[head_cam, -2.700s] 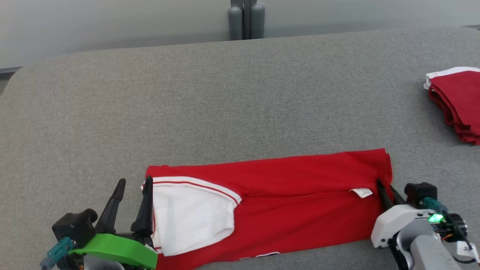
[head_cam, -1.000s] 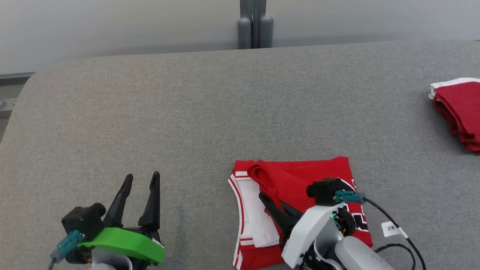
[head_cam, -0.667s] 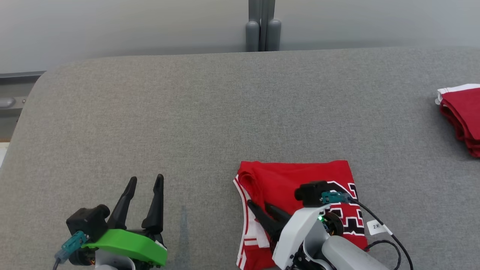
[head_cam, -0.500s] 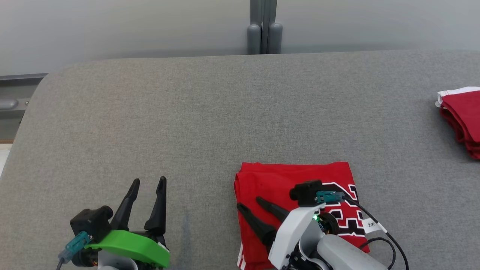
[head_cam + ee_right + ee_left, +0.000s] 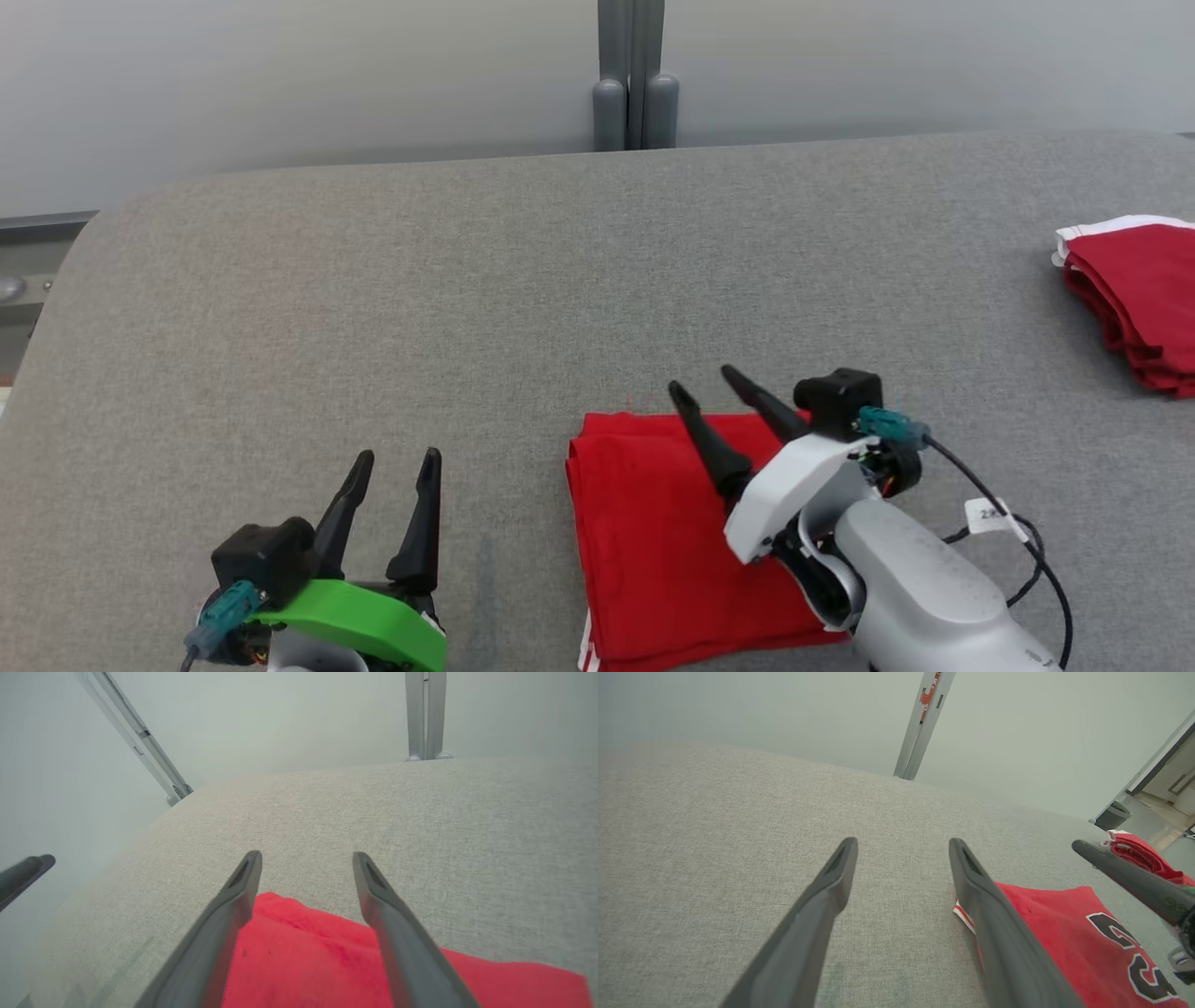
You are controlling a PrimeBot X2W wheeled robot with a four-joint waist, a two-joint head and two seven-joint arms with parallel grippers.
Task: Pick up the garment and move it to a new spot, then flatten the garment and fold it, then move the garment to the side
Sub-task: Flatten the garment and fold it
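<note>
Folded red garment [image 5: 653, 541] lies near-centre on worktop [image 5: 373, 280]. Right gripper [image 5: 701, 379] over its far edge, spread wide, empty; left gripper [image 5: 399, 455] likewise, apart to the left. Looks soft, light, floppy; best pinch all layers at left fold.

folded garment [image 5: 653, 541] on table [image 5: 467, 280], front, right of centre. right gripper [image 5: 700, 378] over its far edge, left gripper [image 5: 399, 455] well left. pile [image 5: 1134, 299] far right, post [image 5: 635, 93] behind table.

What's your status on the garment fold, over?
Right gripper open above folded red garment, not gripping. Left gripper open, empty, off to its left. Stack of red clothes far right, well apart.
</note>
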